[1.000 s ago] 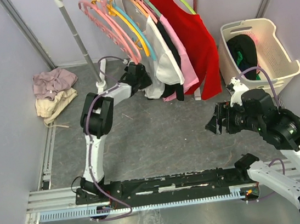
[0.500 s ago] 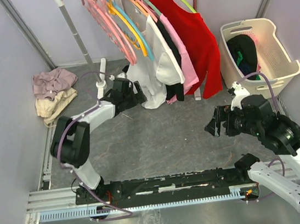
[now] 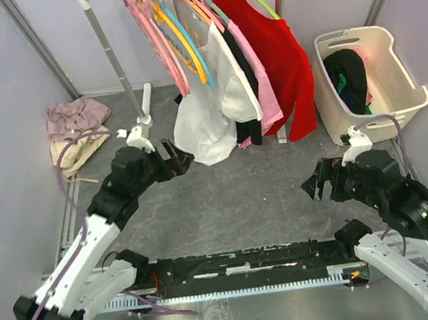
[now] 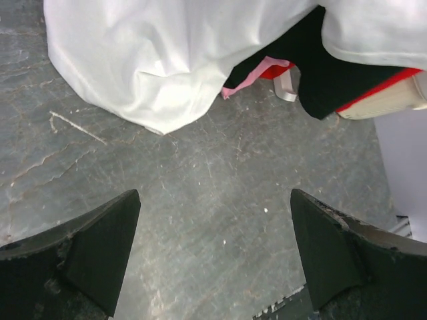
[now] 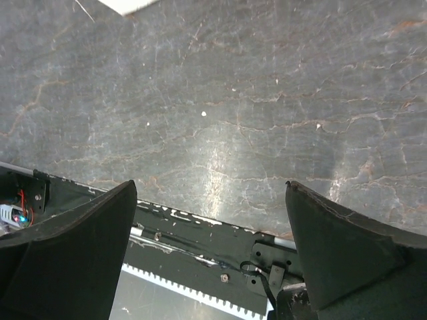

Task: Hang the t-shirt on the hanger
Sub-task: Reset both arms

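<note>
The white t-shirt [image 3: 206,110] hangs from the rail on the thin orange hanger [image 3: 199,9], with its hem loose just above the floor. My left gripper [image 3: 179,161] is open and sits left of the hem, apart from it. In the left wrist view the t-shirt's hem [image 4: 167,60] lies ahead of the open left gripper [image 4: 213,253], which has only bare floor between its fingers. My right gripper [image 3: 317,183] is open low on the right, far from the shirt. In its wrist view the right gripper [image 5: 210,247] holds nothing.
On the rail beside the t-shirt hang a black shirt [image 4: 320,60], a pink shirt [image 3: 261,83], a red shirt [image 3: 284,64] and bare pink hangers [image 3: 152,34]. A laundry basket [image 3: 410,91] stands at the right. A clothes pile [image 3: 76,131] lies left. The rack pole [image 3: 115,58] rises behind my left arm.
My left gripper has opened, let go of the t-shirt's hem and drawn back to the near left. The shirt has swung to hang free. My right gripper has opened wider and dropped slightly.
</note>
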Action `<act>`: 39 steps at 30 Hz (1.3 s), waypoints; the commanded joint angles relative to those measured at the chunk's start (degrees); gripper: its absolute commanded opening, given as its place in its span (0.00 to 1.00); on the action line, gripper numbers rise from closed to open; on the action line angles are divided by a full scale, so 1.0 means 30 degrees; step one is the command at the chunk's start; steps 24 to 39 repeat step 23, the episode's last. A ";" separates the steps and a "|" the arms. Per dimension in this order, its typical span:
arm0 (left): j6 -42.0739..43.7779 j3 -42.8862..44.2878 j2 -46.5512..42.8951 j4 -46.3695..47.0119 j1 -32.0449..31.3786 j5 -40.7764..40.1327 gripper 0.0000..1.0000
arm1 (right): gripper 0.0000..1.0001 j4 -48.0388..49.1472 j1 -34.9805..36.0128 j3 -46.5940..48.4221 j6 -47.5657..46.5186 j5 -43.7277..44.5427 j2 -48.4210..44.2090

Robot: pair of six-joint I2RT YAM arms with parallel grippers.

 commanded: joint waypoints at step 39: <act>0.0044 0.1644 -0.6986 -0.8450 0.0003 0.0688 0.99 | 0.99 -0.1007 -0.0028 0.3022 -0.1229 0.3289 0.0087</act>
